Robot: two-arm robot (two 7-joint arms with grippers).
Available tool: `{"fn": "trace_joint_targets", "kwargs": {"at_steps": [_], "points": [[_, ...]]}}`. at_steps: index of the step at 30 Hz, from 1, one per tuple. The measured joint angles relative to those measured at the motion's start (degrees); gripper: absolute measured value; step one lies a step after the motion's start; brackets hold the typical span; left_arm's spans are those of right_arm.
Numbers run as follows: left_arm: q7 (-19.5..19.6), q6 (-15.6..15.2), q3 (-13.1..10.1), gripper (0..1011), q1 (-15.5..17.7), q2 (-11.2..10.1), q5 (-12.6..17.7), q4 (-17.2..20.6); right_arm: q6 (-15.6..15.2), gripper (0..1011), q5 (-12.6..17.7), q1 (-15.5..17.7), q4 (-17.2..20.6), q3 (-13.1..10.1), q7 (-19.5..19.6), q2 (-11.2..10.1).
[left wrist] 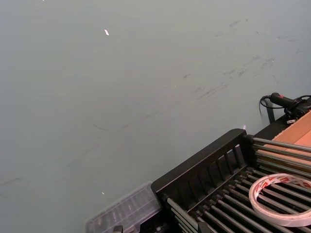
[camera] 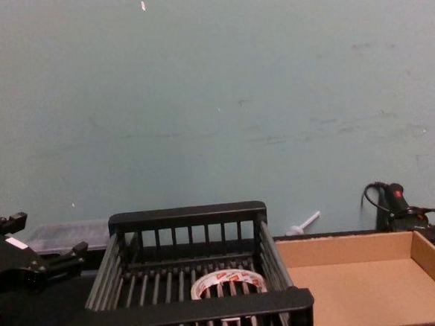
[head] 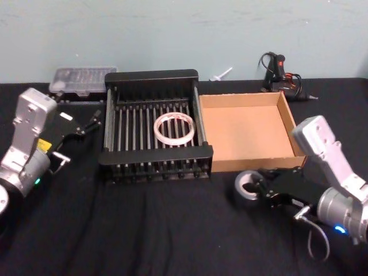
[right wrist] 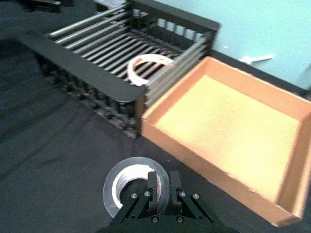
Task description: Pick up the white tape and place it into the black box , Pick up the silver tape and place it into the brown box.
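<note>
In right hand (right wrist: 163, 187), silver tape (right wrist: 124, 180) mostly in view.

White tape (head: 173, 127) with red marks, apparently dull silver tape (head: 248, 187), black box (head: 154, 165), tan brown box (head: 246, 133).

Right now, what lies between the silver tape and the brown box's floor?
In the head view, only the brown box's near wall and bare black cloth separate it from the silver tape, gripped by the right gripper.
</note>
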State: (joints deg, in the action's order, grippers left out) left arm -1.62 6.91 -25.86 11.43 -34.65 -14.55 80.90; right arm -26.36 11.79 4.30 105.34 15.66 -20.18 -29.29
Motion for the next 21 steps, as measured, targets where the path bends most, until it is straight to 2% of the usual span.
{"fn": "trace_joint_targets", "kwargs": {"at_steps": [5,11,21], "points": [[0.0,0.0,0.0,1001,0.0,0.0,0.0,0.0,0.0,158,0.4,0.6,0.4,-2.3,1.4,0.0],[0.0,0.0,0.0,1001,0.0,0.0,0.0,0.0,0.2,158,0.7,-0.7,-0.6,-4.4,3.0,1.4],[0.0,0.0,0.0,1002,0.0,0.0,0.0,0.0,0.5,158,-0.4,-5.7,-4.8,-4.6,4.1,3.7]]}}
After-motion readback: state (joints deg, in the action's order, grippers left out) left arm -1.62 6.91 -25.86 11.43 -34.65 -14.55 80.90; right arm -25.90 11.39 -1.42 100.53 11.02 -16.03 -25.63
